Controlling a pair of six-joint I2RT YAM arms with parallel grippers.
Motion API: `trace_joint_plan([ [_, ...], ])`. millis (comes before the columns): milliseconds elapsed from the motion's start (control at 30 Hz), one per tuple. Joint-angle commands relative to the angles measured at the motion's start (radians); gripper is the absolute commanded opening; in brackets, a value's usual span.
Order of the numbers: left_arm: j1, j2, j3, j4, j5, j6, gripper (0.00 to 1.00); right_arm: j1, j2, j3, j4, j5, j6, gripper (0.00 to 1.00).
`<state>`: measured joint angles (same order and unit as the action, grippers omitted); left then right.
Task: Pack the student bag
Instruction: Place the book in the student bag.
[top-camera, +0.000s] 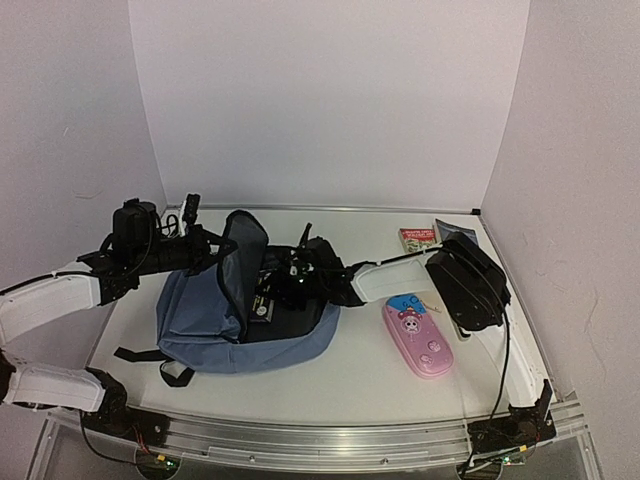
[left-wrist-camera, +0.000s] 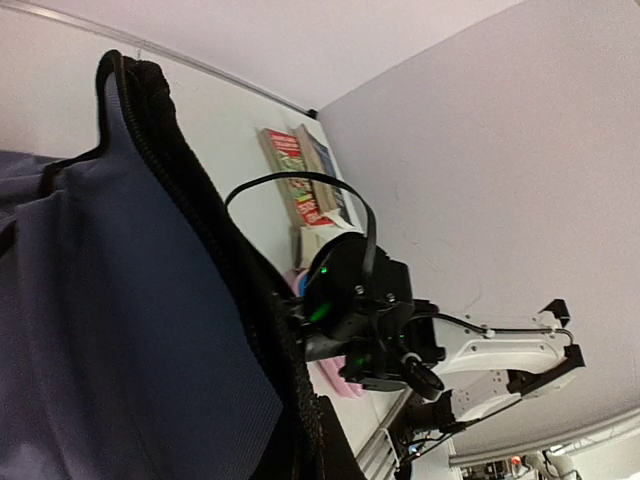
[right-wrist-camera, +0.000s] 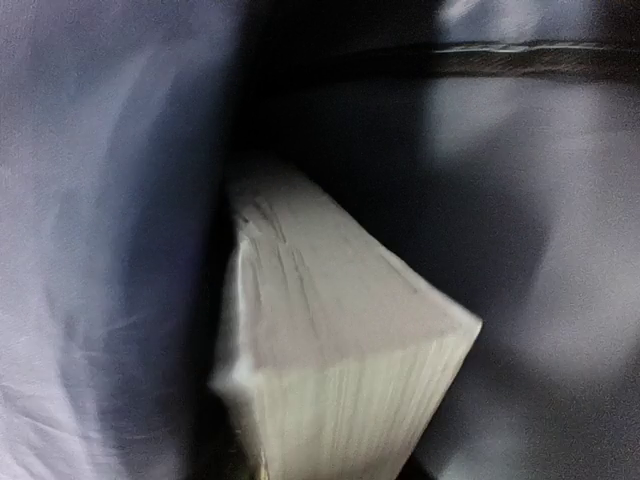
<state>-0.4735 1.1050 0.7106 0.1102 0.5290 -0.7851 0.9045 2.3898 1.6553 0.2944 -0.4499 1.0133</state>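
Slate-blue fabric fills the left half of the bench (top-camera: 400, 400): the student bag (top-camera: 205, 320) lies there on its back, left of centre, black straps trailing toward the near edge and its mouth gaping toward the right. Its front flap (top-camera: 245, 262) stands nearly upright above the opening, showing its darker inner side. The left fingers (top-camera: 207, 244) sit at the flap's upper left edge, clenched on the fabric and holding it up. From the left wrist view the flap's black zippered rim (left-wrist-camera: 215, 250) runs diagonally across the picture, with blue cloth to its left.

The right arm (top-camera: 385, 278) stretches in from the right, and the right fingers (top-camera: 292, 281) are down inside the bag's dark mouth. Whether they are released or grasping anything cannot be told: they are lost in shadow from above and do not appear in their own wrist view. That view, blurred, shows a thick book (right-wrist-camera: 335, 340) inside the bag, its cream page block toward the lens, with bluish-grey lining on both sides.

A pink pencil case (top-camera: 418, 340) with a cartoon figure lies on the bench just right of the bag, apart from it. Two paperbacks (top-camera: 417, 238) lie at the far right corner, well apart from the bag, one with a red cover and a bluish one just beside it.
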Motion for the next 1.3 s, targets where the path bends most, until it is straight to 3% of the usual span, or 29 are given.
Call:
trace_joint_plan([
  [0,0.017,-0.075,-0.048,-0.184,-0.181,0.011,0.0,-0.007,-0.083,0.016,-0.126,0.146,-0.158,0.42],
  [400,0.027,-0.091,-0.115,-0.398,-0.425,-0.054,0.0,-0.007,-0.292,-0.078,-0.247,0.304,-0.295,0.6],
  [600,0.049,-0.021,-0.144,-0.457,-0.475,-0.127,0.02,0.002,-0.454,-0.164,-0.25,0.259,-0.342,0.64],
  [867,0.065,0.012,-0.184,-0.419,-0.484,-0.153,0.44,0.005,-0.709,-0.303,-0.301,0.348,-0.419,0.7],
  [1033,0.073,-0.047,-0.093,-0.527,-0.509,-0.113,0.77,0.005,-0.827,-0.377,-0.385,0.419,-0.439,0.71],
  [1267,0.08,-0.18,0.138,-0.742,-0.533,0.039,0.99,-0.002,-0.97,-0.387,-0.638,0.759,-0.514,0.88],
])
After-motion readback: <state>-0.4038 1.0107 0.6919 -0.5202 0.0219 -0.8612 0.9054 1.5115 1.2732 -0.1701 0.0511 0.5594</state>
